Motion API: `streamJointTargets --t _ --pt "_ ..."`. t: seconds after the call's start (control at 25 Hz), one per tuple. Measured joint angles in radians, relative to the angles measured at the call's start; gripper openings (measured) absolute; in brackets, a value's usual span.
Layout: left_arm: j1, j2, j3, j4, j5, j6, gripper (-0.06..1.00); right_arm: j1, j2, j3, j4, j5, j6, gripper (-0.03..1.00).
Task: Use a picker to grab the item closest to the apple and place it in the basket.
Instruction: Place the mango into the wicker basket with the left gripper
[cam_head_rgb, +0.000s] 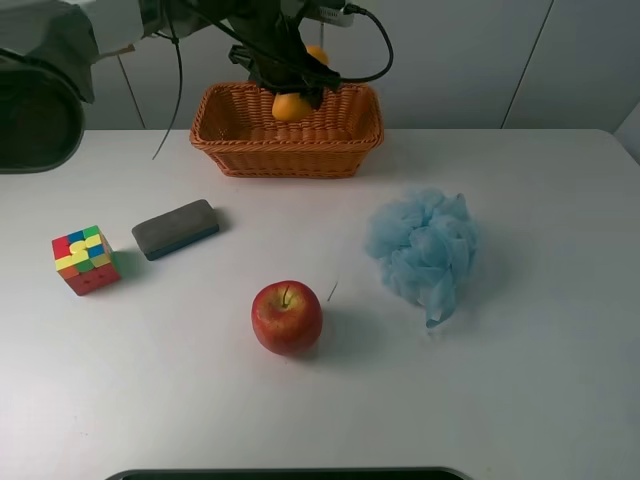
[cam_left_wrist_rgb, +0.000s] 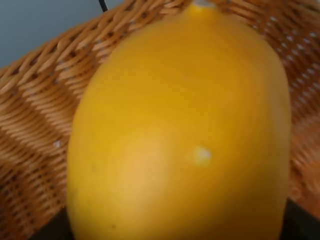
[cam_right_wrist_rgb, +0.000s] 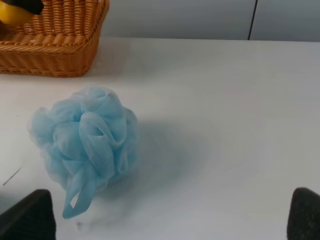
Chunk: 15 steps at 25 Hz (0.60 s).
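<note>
A red apple (cam_head_rgb: 286, 317) sits on the white table near the front middle. My left gripper (cam_head_rgb: 290, 85) is shut on a yellow-orange fruit (cam_head_rgb: 291, 106) and holds it over the wicker basket (cam_head_rgb: 230, 150) at the back. In the left wrist view the fruit (cam_left_wrist_rgb: 180, 140) fills the frame, with the basket's weave (cam_left_wrist_rgb: 35, 125) close behind it. My right gripper (cam_right_wrist_rgb: 172, 220) is open and empty, low above the table near a blue mesh bath sponge (cam_right_wrist_rgb: 85, 140). The right gripper is out of the exterior high view.
The blue sponge (cam_head_rgb: 423, 247) lies to the right of the apple. A grey board eraser (cam_head_rgb: 175, 228) and a colourful puzzle cube (cam_head_rgb: 85, 259) lie at the left. The basket corner (cam_right_wrist_rgb: 55, 50) also shows in the right wrist view.
</note>
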Motion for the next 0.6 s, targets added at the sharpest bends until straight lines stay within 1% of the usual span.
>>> streamJointTargets --t 0.12,0.48,0.56,0.6 --pt "0.007 0.023 0.000 0.002 -0.026 0.000 0.58 0.000 0.000 0.000 0.000 0.000 0.000 0.70" --pt "0.016 0.045 0.000 -0.008 -0.025 0.000 0.59 0.000 0.000 0.000 0.002 0.000 0.000 0.70" --pt "0.016 0.045 0.000 -0.018 -0.025 0.000 0.70 0.000 0.000 0.000 0.002 0.000 0.000 0.70" --pt "0.016 0.045 -0.001 -0.022 -0.022 0.000 0.72 0.000 0.000 0.000 0.002 0.000 0.000 0.70"
